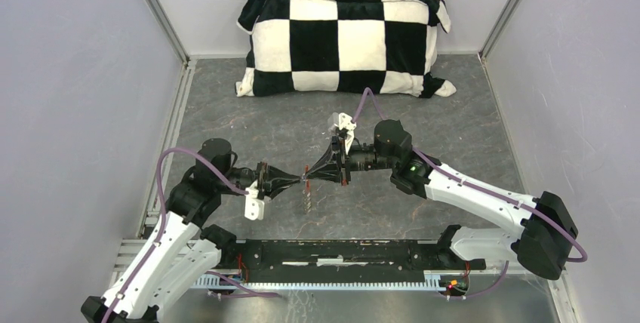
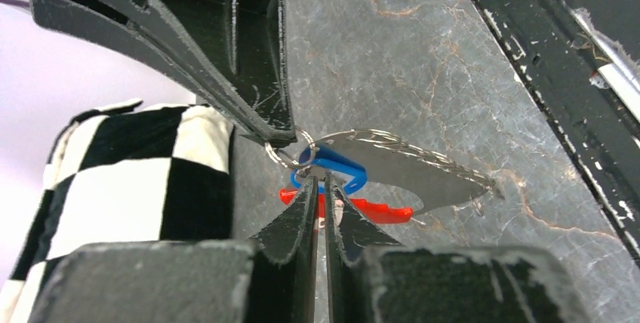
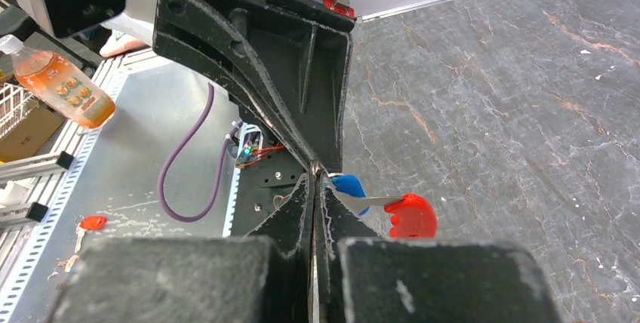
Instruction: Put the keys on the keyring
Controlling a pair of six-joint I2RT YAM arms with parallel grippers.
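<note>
Nearest, on the bare metal plate by the arm bases, one loose silver key w/ a red plastic tag lies flat, prob. one not yet threaded. Further in, both arms reach to mid-table & meet tip to tip above the grey marbled table top. The left gripper comes in from the left, the right gripper from the right. Facing each other this way gives each a hold on opposite sides of the same small thing.

Right fingers are pressed fully together, & the small silver wire keyring sticks out at their tip. It looks clamped there to steady the ring. Left fingers are fully shut too, tips at the blue tag; real pinch or just touching, can't tell.

The keys — thin silver blades, one w/ the blue tag, one w/ a red tag — hang off the ring in the air, clear of the table.

Farthest back, a black-and-white checked plush pillow lies by the rear wall, well apart from the work.
</note>
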